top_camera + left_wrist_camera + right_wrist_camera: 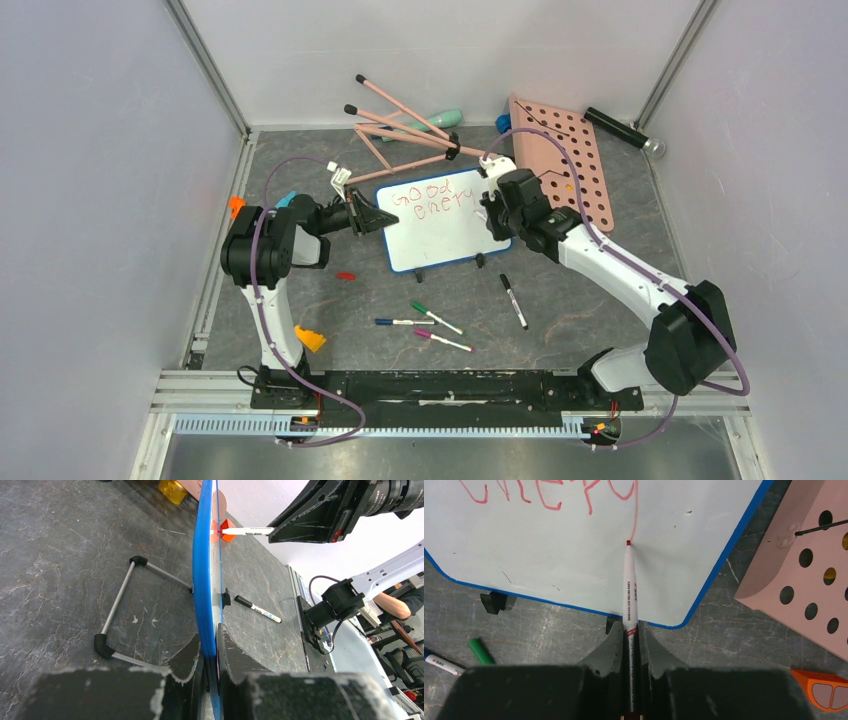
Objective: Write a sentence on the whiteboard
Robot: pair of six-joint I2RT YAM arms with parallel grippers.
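Two lines of the sentence (430, 200), in red letters, show on the whiteboard (445, 235), which stands on its black feet near the middle of the desk (600, 300). My left jaws are clamped on its blue left rim. My right jaws are closed on a red marker (630, 590). Its tip touches the white face just below the second line.
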